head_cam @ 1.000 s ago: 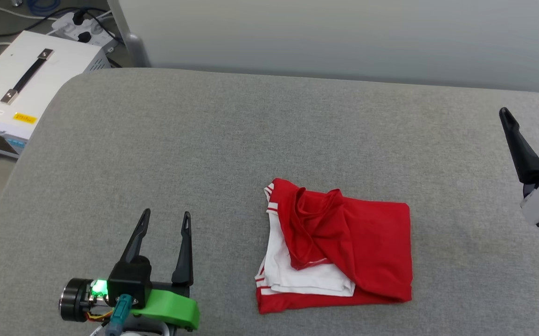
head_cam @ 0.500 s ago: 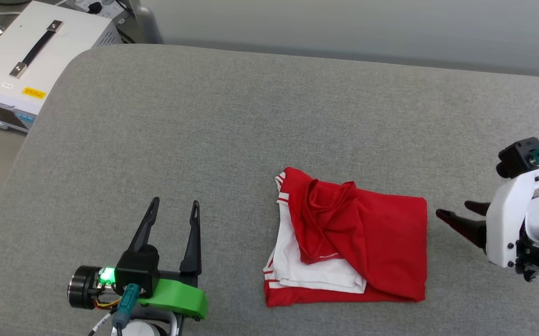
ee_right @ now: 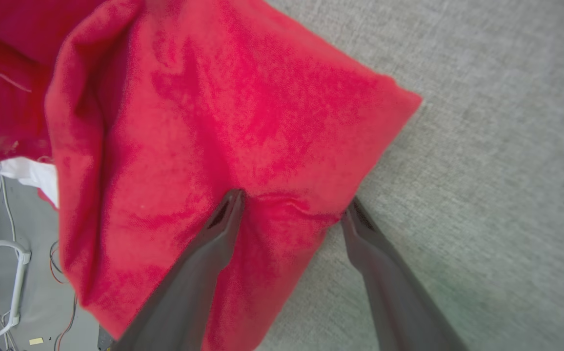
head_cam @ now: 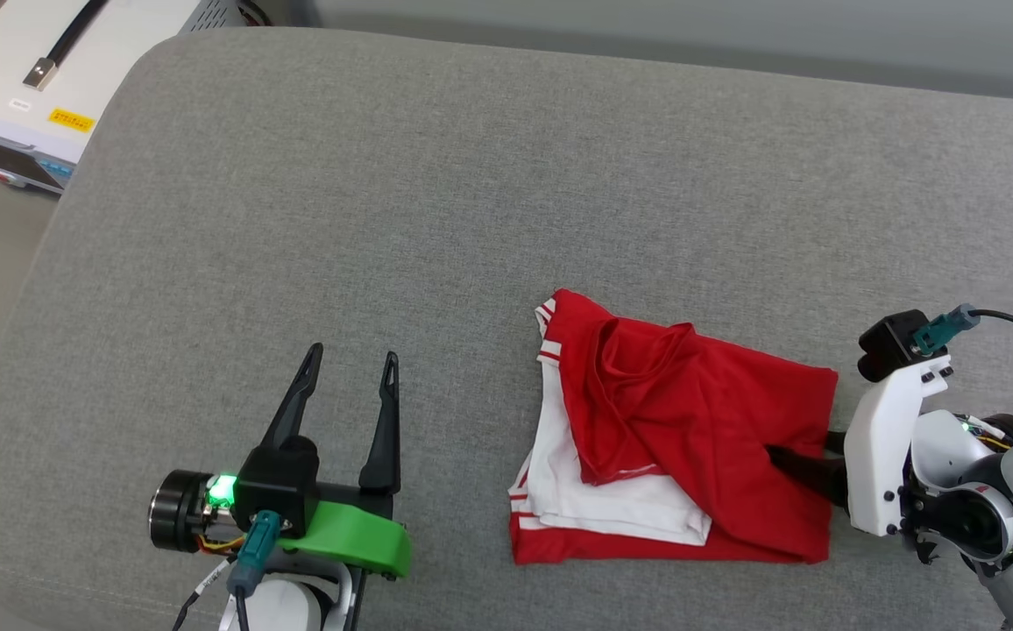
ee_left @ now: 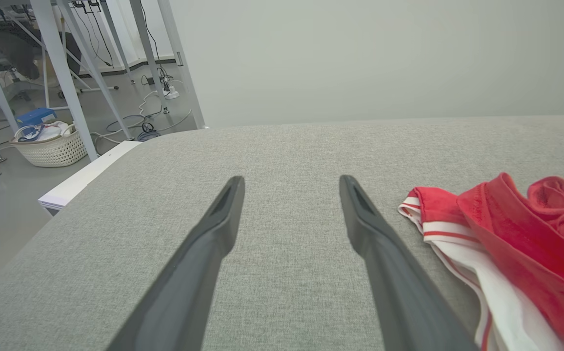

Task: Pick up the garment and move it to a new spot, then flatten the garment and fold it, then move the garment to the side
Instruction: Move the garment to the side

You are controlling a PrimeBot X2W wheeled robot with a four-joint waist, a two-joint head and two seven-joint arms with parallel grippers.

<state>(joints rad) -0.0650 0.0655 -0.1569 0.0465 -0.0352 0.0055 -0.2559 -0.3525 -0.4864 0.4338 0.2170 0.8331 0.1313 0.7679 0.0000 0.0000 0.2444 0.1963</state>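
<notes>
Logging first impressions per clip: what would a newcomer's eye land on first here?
The red garment with white sleeves, folded into a rough rectangle, lies right of centre on the grey padded surface. Next comes the right gripper at its right edge, open, one of its fingers on the cloth and the other at the rim. The left gripper sits open at lower left, apart from the cloth.

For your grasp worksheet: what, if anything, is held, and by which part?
Nothing: right gripper, jaws open, straddles the garment edge; left gripper open, empty.
</notes>
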